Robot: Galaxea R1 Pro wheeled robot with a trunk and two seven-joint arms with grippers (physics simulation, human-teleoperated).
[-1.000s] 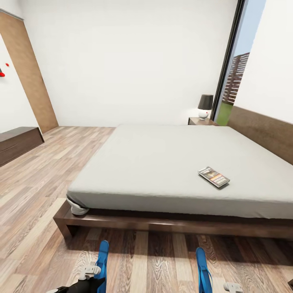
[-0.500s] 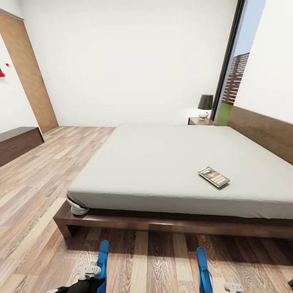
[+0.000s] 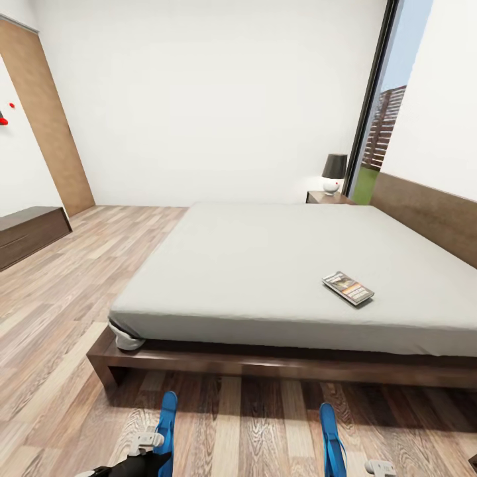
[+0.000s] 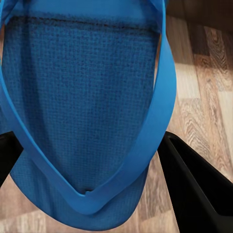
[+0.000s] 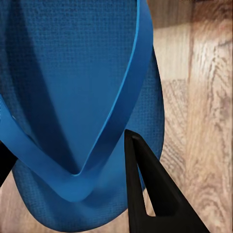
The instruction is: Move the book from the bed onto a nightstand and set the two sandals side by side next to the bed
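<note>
Sandals hang one from each arm at the near side of the bed [image 3: 265, 265]. To the bed's left stands a long low dark cabinet [image 3: 30, 232] against the wall. Below the bed's near side rail, the left gripper [image 4: 87, 160] has its jaws clamped on the left sandal [image 3: 167, 424], dark fingers [image 4: 194, 189] flanking the blue sole [image 4: 82, 97] above the wood-plank floor [image 3: 59, 318]. Right of that, the right gripper [image 5: 73, 165] has its jaws clamped on the right sandal [image 3: 330, 430], one dark finger [image 5: 150, 189] lying across the sole's right edge. On the bed's grey mattress, toward its right side, lies the book [image 3: 348, 288], flat. Beyond the bed's far right corner stands the nightstand [image 3: 328, 197], bearing a dark-shaded lamp [image 3: 334, 172].
</note>
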